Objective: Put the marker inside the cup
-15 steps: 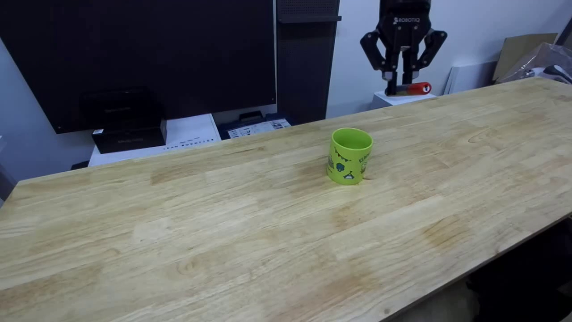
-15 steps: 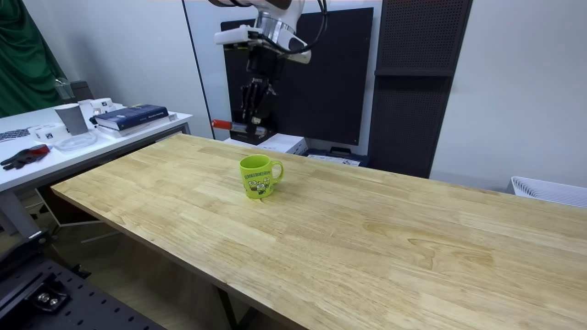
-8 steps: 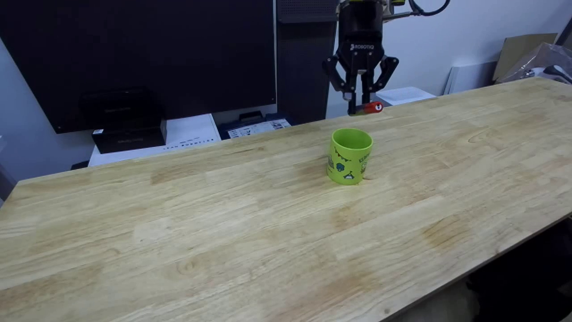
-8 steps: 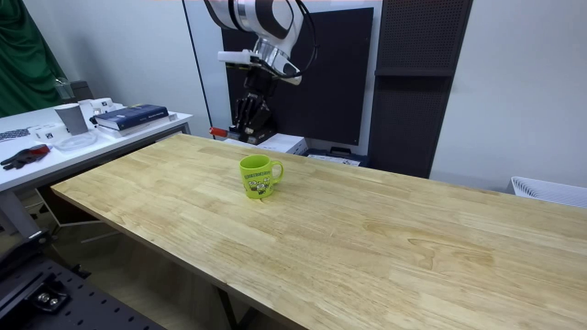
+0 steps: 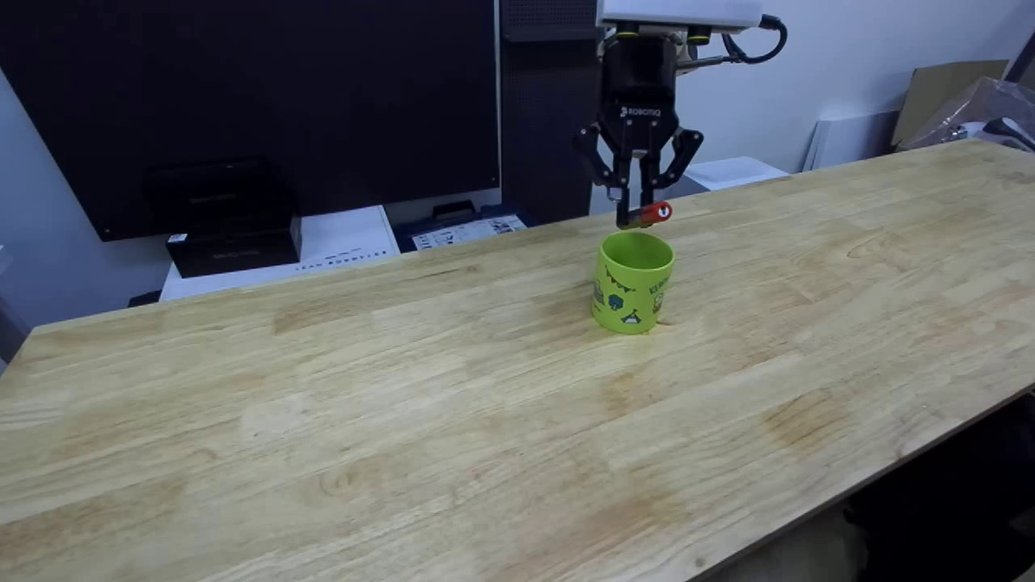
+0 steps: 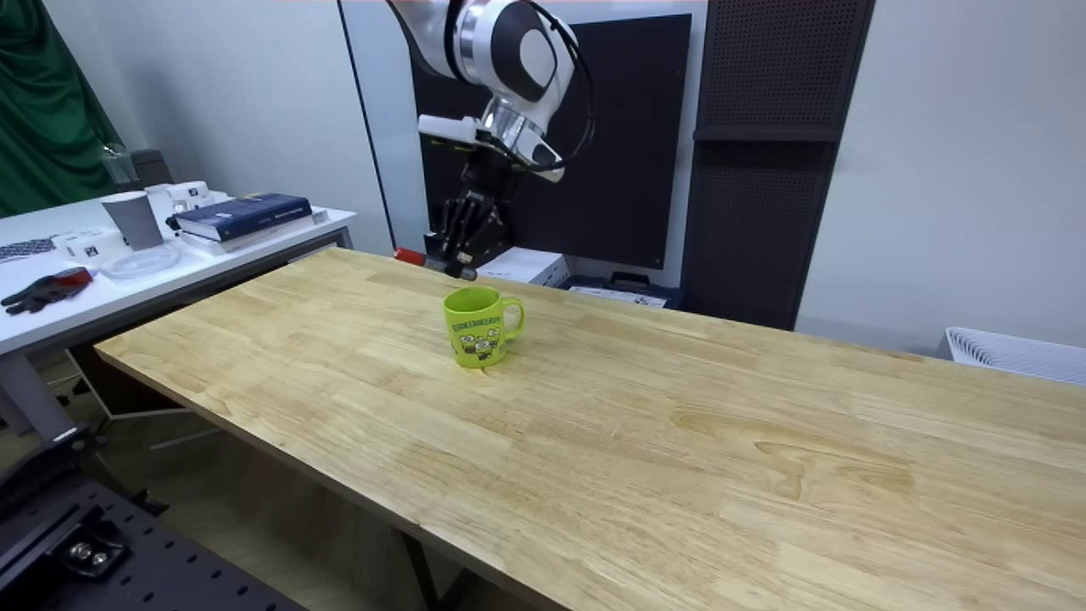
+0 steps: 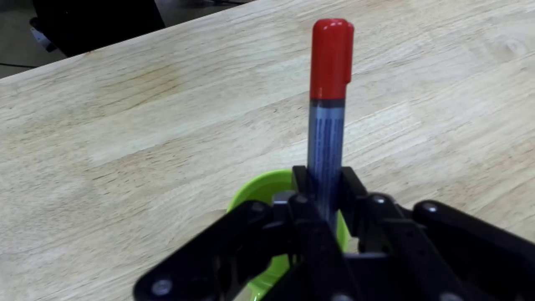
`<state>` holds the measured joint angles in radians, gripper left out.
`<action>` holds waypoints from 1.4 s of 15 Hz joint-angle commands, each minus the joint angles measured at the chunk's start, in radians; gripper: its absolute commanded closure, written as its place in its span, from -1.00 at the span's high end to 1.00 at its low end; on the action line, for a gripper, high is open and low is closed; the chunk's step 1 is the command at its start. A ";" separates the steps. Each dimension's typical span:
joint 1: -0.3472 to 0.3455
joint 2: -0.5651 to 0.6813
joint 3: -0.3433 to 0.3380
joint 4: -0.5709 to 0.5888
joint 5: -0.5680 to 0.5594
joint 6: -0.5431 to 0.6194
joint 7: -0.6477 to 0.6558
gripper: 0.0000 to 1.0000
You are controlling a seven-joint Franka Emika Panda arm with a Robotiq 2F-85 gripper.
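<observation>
The lime-green cup point(image 5: 632, 291) stands upright on the wooden table, with dark printed drawings on its side. It also shows in an exterior view with its handle to the right point(image 6: 477, 335). My gripper point(image 5: 635, 217) is shut on the marker point(image 5: 657, 212), which has a red cap and a grey-blue body. The marker lies nearly level across the fingers, its red end slightly raised in an exterior view point(image 6: 411, 256). Gripper and marker are above the table, higher than the cup's rim. In the wrist view the fingers point(image 7: 324, 188) partly hide the cup point(image 7: 261, 188) below.
The wooden table point(image 5: 364, 404) has a front edge in both exterior views. A white side table point(image 6: 76, 318) with books point(image 6: 246, 216), a grey paper cup point(image 6: 133, 221) and a glove point(image 6: 47, 291) stands at the left. A dark board point(image 5: 259, 97) is behind.
The arm has lowered, carrying the marker down and nearer the cup. In an exterior view it also moved left. The cup has not moved and the grip is unchanged.
</observation>
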<state>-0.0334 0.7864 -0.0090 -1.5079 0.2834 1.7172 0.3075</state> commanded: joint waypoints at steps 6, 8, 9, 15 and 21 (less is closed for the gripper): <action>-0.032 0.035 -0.001 0.041 0.078 -0.048 0.011 -0.89; -0.039 0.041 -0.003 0.038 0.093 -0.054 0.012 -0.89; -0.043 0.042 -0.003 0.035 0.102 -0.056 0.012 -0.89; -0.053 0.045 -0.018 -0.006 0.102 -0.025 -0.004 -0.89; -0.054 0.071 -0.021 0.001 0.100 -0.033 -0.001 0.20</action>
<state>-0.0867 0.8499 -0.0264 -1.5168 0.3759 1.6923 0.3048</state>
